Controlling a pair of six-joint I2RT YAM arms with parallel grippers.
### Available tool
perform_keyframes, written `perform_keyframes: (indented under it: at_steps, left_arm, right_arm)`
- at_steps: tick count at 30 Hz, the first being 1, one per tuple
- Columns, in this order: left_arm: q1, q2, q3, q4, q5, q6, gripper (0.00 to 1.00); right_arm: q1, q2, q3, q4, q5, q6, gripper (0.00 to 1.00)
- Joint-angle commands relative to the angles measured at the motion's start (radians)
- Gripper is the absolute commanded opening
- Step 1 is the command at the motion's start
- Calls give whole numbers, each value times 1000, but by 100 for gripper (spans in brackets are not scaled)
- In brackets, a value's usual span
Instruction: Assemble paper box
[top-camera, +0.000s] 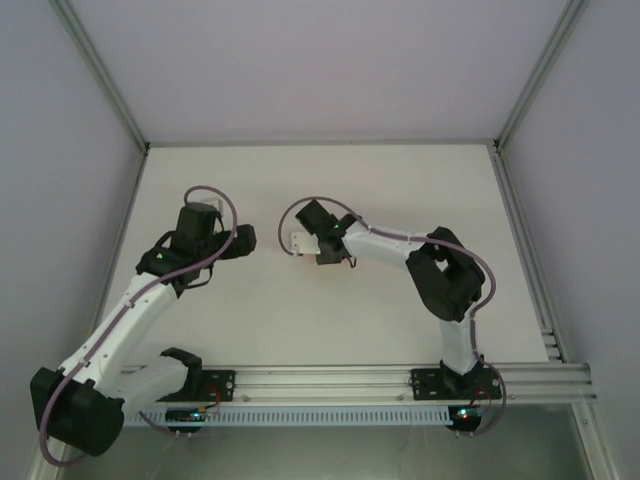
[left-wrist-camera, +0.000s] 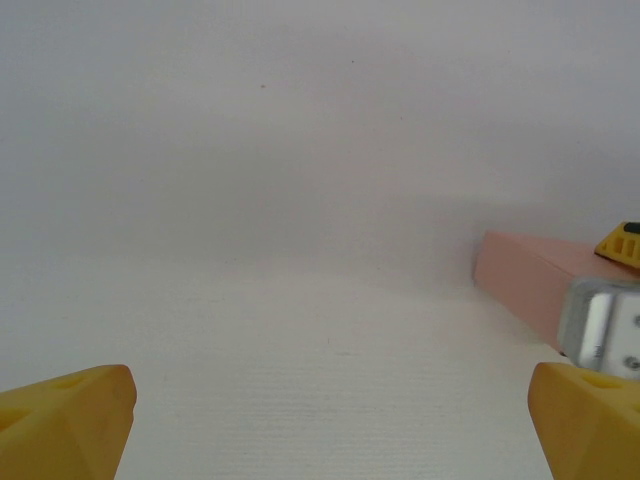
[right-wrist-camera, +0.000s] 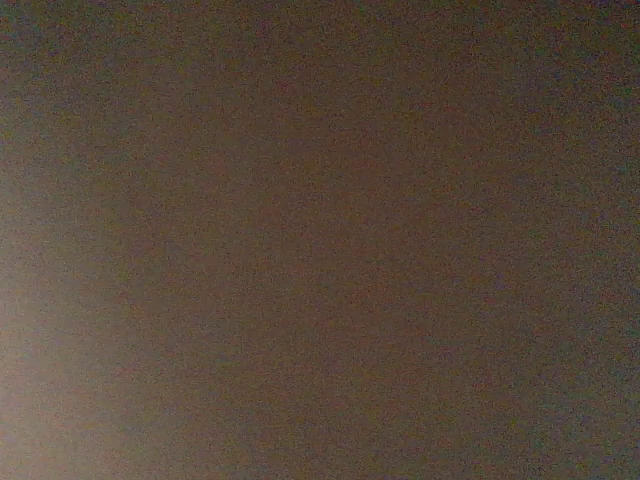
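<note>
In the right wrist view no shape can be made out in the dark brown blur. The right claw (top-camera: 310, 246) is seen at the box (top-camera: 296, 238) near mid-table; its opening cannot be told. In the left wrist view the box is cut off at 3 o'clock. The left claw (left-wrist-camera: 330, 425) is spread wide and empty. The white table (top-camera: 330, 190) is enclosed by pale panels (top-camera: 320, 60).

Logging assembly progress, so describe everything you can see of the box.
The box is salmon-pink thin card, matte, folded into a low rectangular block with crisp edges and a long side wall. It lies flat on the white table, mid-table in the top view, at the tip of the right hand, one yellow finger of which rests at its top edge. Whether it is gripped is unclear.
</note>
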Motion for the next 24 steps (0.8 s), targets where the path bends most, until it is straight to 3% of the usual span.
perform_keyframes:
  at_steps: [1,4,8,14,20,24]
  left_arm:
    - [8,-41,-16,-21,-18,-19,100]
    - [7,-57,-26,-21,-15,-25,100]
    - [7,-63,-31,-21,-7,-25,100]
    - [7,-43,-42,-15,-17,-21,100]
    - [8,-18,-17,-8,-42,-6,100]
    - [11,-5,0,47,-120,61,100]
  right_arm:
    - [17,-42,-51,127,164,2,62]
    - [38,-61,-84,116,186,26,70]
    - [62,-120,-138,78,135,75,99]
    - [81,-275,-286,47,-61,79,99]
    - [77,-463,-346,25,-150,144,99]
    - [15,-608,-374,48,-211,227,99]
